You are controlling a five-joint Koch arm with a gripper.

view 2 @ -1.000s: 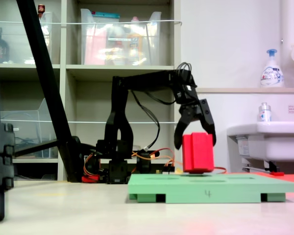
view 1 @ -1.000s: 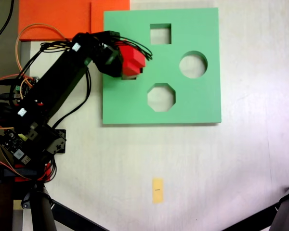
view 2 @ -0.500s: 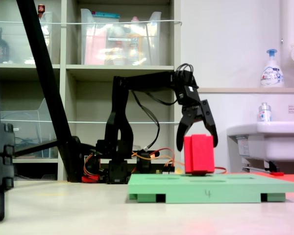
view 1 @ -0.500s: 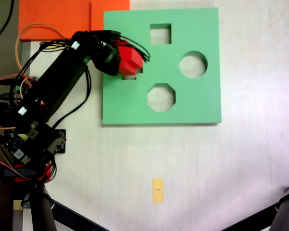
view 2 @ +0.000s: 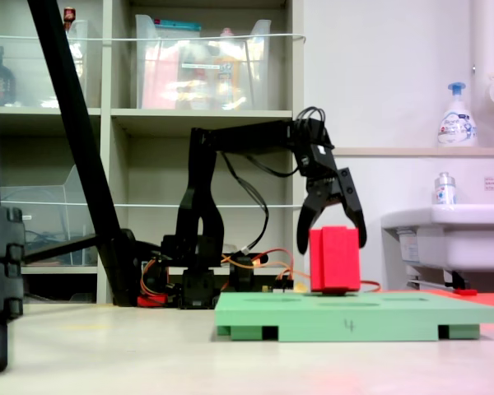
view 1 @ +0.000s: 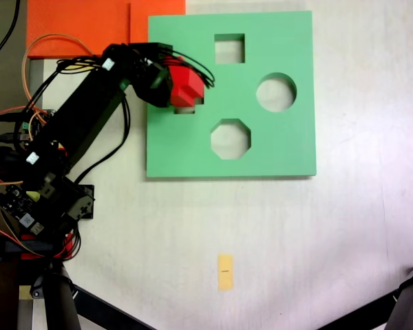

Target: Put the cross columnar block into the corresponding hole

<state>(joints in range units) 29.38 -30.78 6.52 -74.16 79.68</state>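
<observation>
We see a pale desk [view 1: 344, 240] carrying a flat green board [view 1: 179, 148], which lies toward the far edge of the desk in the first exterior view and stands on short feet in the second exterior view [view 2: 354, 313]. Just off the board's far left corner in the first exterior view lies an orange sheet [view 1: 76, 24].

The black arm [view 1: 82, 127] reaches from its base near the desk's left edge in the first exterior view over the board's left edge. In the second exterior view the arm [view 2: 230, 140] stretches rightward from a base in front of shelving.

The board shows a square hole [view 1: 229, 49] near its far edge, a round hole [view 1: 276, 92] toward its right edge and an octagonal hole [view 1: 230, 138] nearer its near edge, all as the first exterior view shows them. The cross hole is almost wholly covered; only a sliver shows at the block's base.

The gripper [view 2: 331, 222] has its jaws spread wide, one on either side of the block's top, and we see gaps between them and the block in the second exterior view. In the first exterior view the gripper [view 1: 166, 82] sits at the board's left edge.

The red block [view 2: 335, 259] stands upright on the board, most of its height above the surface. In the first exterior view the block [view 1: 187, 86] is near the board's left edge, left of the square hole.

A small yellow tag [view 1: 225, 271] lies toward the desk's near edge.
</observation>
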